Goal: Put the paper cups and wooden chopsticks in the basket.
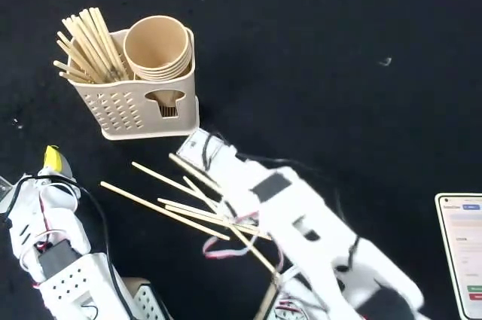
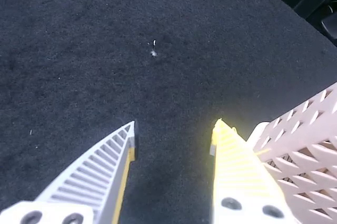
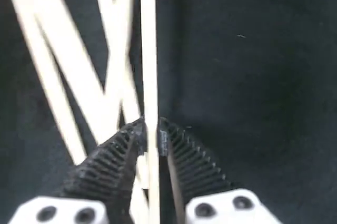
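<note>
a single pale wooden chopstick (image 3: 148, 50) is pinched between the closed black jaws of the right gripper (image 3: 151, 129), among the loose wooden chopsticks (image 1: 173, 203) that are scattered crosswise on the black table cloth (image 1: 339, 71). the left gripper (image 2: 175, 126) is held open and empty just beside the cream perforated plastic basket (image 1: 143, 105), in which a stack of tan paper cups (image 1: 157, 47) and a bundle of chopsticks (image 1: 86, 45) are stood. because the stick is gripped so thinly, it could be swung or dropped on lifting. crossed neighbours may be dragged along, or the basket rim struck.
</note>
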You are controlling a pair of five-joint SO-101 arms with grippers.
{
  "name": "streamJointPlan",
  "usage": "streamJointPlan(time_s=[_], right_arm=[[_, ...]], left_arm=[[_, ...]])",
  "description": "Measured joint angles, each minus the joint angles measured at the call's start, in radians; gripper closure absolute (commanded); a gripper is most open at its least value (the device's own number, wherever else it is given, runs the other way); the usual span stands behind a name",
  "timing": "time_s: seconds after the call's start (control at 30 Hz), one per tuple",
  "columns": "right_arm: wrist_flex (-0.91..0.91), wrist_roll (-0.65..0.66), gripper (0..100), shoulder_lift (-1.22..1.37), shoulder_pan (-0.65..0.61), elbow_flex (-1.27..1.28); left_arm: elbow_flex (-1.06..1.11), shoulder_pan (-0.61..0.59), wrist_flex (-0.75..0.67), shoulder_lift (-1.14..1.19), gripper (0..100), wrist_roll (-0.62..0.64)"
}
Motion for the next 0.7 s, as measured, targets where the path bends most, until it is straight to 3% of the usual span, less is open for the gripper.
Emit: streamJointPlan(time_s=[0.13, 0.33, 0.7], right_arm=[[0.000, -0.006, 98.0, -0.058, -0.068, 0.058], [-0.044, -0.006, 86.2, -0.020, -0.068, 0.064], [-0.120, 0.048, 86.1, 0.112, -0.006, 0.063]], left_arm=[[0.000, 0.032, 0.000, 0.000, 77, 0.000], [0.000, 0.035, 0.000, 0.000, 77, -0.005], [0.000, 0.038, 0.000, 0.000, 77, -0.005]])
